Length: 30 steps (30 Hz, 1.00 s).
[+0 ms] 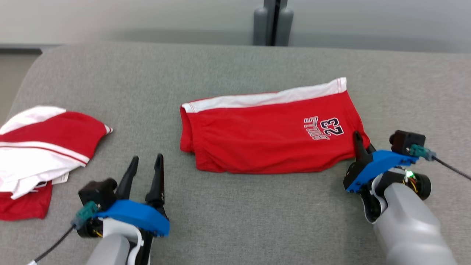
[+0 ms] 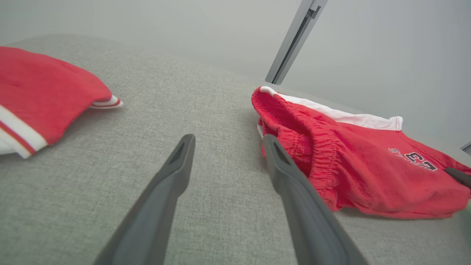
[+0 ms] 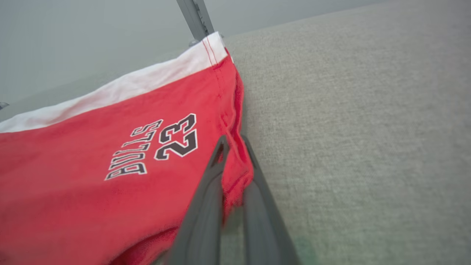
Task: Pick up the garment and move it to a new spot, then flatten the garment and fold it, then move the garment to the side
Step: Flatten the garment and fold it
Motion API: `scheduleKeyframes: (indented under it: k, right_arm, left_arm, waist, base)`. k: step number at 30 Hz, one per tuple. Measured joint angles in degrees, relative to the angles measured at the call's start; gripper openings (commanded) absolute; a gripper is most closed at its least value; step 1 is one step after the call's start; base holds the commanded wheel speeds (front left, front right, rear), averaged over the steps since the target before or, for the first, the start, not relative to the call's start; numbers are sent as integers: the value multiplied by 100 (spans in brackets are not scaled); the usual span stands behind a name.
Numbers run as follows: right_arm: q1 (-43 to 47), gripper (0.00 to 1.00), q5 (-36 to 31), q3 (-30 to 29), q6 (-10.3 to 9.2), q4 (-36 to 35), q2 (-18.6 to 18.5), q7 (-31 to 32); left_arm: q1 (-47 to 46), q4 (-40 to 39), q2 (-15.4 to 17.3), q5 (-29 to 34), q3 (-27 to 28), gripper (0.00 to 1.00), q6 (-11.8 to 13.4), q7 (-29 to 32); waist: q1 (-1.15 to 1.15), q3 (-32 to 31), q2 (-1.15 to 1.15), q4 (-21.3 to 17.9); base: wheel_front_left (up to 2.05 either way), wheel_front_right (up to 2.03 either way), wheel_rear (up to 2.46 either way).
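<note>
Closest to me, at the lower left of the head frame, my left gripper (image 1: 147, 158) hangs over the grey fabric-covered bench (image 1: 220, 73). Its two dark fingers are spread wide with nothing between them. In the left wrist frame they point at bare grey cloth between the two garments.

At the lower right, my right gripper (image 1: 357, 139) has its fingers drawn tight together on the lower right corner of the red shorts (image 1: 257, 140), which have a white band along the far edge and a BULLS 23 print. The right wrist frame shows a fold of the red hem pinched between those fingers.

The red shorts lie flat at mid-frame, a little to the right, with the gathered waistband toward the left. A rumpled heap of red and white clothing (image 1: 40, 154) sits at the left edge, well apart from them.
</note>
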Motion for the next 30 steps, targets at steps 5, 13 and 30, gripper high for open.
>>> scheduleKeyframes:
  k: [5, 13, 30]
  right_arm:
    - [831, 0, 935, 403, 0, -1003, 0, -9]
    - [1699, 0, 1121, 333, -1, -1856, -5, -9]
    - [1035, 0, 1789, 3495, -2, -3126, -5, 180]
  left_arm:
    - [384, 20, -67, 231, 12, 100, 0, 0]
    - [578, -23, -151, 450, 111, 100, 0, 0]
    - [437, 40, -276, 374, -229, 100, 0, 0]
  waist:
    - [-1, -364, 0, -168]
    - [-1, -543, 0, -315]
    - [1, -411, 1, 538]
  base:
    - [0, 0, 0]
    - [0, 0, 0]
    - [0, 0, 0]
